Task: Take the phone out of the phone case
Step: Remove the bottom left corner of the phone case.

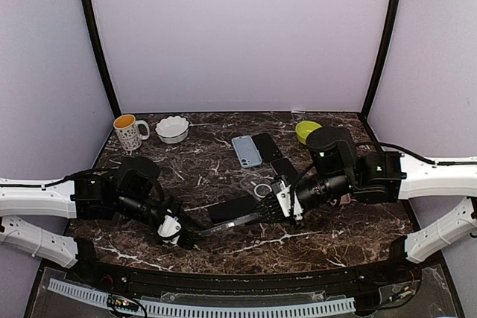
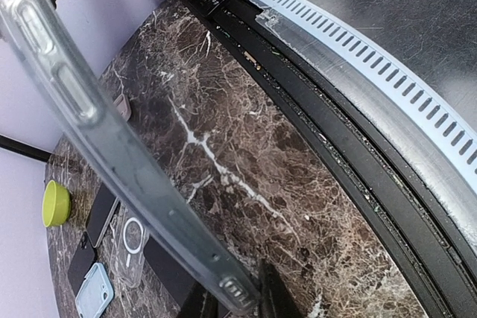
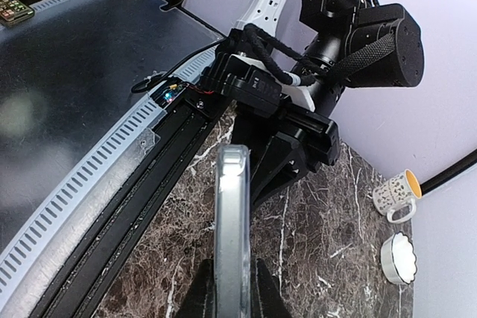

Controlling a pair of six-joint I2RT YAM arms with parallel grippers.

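Note:
A clear phone case [image 1: 240, 221] hangs edge-on above the table's front middle, stretched between both grippers. My left gripper [image 1: 188, 234] is shut on its left end; in the left wrist view the case [image 2: 112, 147] runs diagonally down into that gripper [image 2: 237, 296]. My right gripper [image 1: 285, 210] is shut on the other end. In the right wrist view the case [image 3: 232, 214] rises from between that gripper's [image 3: 232, 281] jaws, and the left arm holds its far tip. From these edge-on views I cannot tell whether the phone is inside. A dark flat slab [image 1: 232, 208] shows right behind the case.
On the marble lie an empty clear case with a ring [image 1: 261, 185], a light blue case [image 1: 247, 151] and a black phone [image 1: 266, 144]. A mug [image 1: 128, 132], a white bowl [image 1: 172, 129] and a green bowl [image 1: 307, 131] stand at the back. A black rail [image 1: 223, 281] lines the near edge.

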